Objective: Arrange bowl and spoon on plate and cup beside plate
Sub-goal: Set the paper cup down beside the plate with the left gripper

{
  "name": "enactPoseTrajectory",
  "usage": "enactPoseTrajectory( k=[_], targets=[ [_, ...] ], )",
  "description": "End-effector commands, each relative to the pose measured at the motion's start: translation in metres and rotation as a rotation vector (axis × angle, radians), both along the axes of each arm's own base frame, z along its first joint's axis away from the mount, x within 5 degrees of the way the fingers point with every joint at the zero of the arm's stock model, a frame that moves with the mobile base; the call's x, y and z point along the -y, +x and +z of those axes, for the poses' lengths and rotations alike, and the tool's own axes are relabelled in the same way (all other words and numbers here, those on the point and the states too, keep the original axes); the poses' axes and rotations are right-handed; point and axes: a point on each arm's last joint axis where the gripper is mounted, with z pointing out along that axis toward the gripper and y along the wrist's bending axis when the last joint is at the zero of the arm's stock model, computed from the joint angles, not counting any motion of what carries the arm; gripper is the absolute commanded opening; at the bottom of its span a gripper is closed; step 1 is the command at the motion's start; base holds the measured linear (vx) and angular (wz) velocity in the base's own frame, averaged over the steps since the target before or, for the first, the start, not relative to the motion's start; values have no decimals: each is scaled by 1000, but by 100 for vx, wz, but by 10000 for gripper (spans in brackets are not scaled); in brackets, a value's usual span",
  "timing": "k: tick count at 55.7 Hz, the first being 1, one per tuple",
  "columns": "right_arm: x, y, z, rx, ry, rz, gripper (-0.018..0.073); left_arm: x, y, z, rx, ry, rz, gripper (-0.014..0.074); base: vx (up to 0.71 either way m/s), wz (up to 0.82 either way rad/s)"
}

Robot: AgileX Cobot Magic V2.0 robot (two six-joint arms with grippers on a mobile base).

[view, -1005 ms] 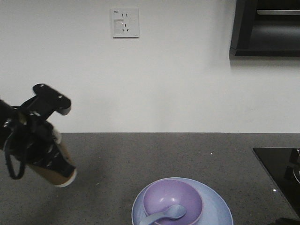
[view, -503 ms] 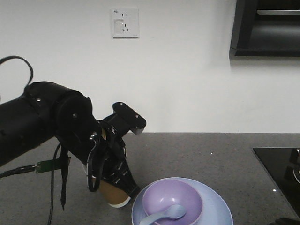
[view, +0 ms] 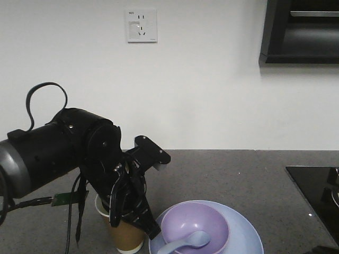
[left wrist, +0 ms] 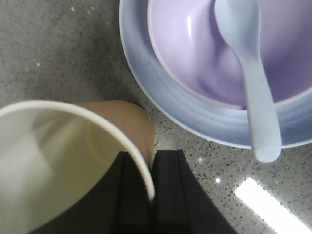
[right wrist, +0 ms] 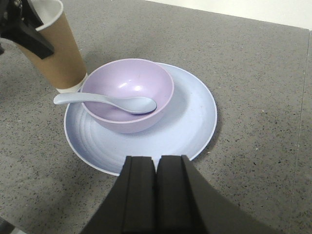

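Front view: a dark speckled countertop (view: 222,174) runs to a white wall with a socket (view: 141,25). The left gripper (view: 130,203) clamps the cup (view: 126,235) by its rim, just beside the plate (view: 246,235).

Left wrist view: its fingers (left wrist: 168,190) pinch the rim — one inside, one outside; the spoon (left wrist: 251,78) lies in the bowl (left wrist: 195,53).

Right wrist view: the right gripper (right wrist: 156,192) hovers, jaws together and empty, over the plate's near edge.

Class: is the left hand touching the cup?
Touching. The left wrist view shows the hand clamping the cup rim, one finger inside, one outside.
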Motion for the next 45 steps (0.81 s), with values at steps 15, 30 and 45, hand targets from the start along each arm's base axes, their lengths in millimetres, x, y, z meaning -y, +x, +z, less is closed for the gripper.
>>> enactPoseTrajectory(
  k=[15, 30, 45],
  targets=[
    [1, 3, 14, 85, 21, -18, -8, 0, -4, 25, 72, -58, 4, 198, 0, 0],
    [1, 3, 14, 85, 21, -18, -8, -2, -7, 27, 65, -52, 4, 464, 0, 0],
    [1, 3, 14, 85, 22, -18, -8, -11, -18, 54, 132, -101, 3, 545, 0, 0]
  ],
)
